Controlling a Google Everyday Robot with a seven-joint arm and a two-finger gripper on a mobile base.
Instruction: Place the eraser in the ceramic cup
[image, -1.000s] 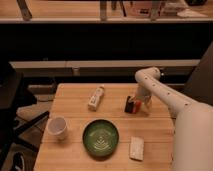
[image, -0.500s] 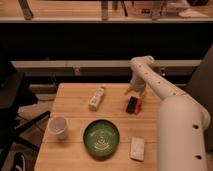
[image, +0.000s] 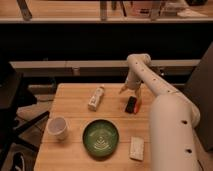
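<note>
Over the last 1 second the arm is swinging its elbow up and back, and the gripper (image: 130, 92) is now hanging just above the far end of the dark, orange-edged eraser (image: 131, 104). The eraser is lying where it was on the wooden table (image: 75, 107), apparently not lifted. The claw is spread wide. The ceramic cup (image: 57, 128) is standing well apart to the left, so the grasp is probably still pending.
</note>
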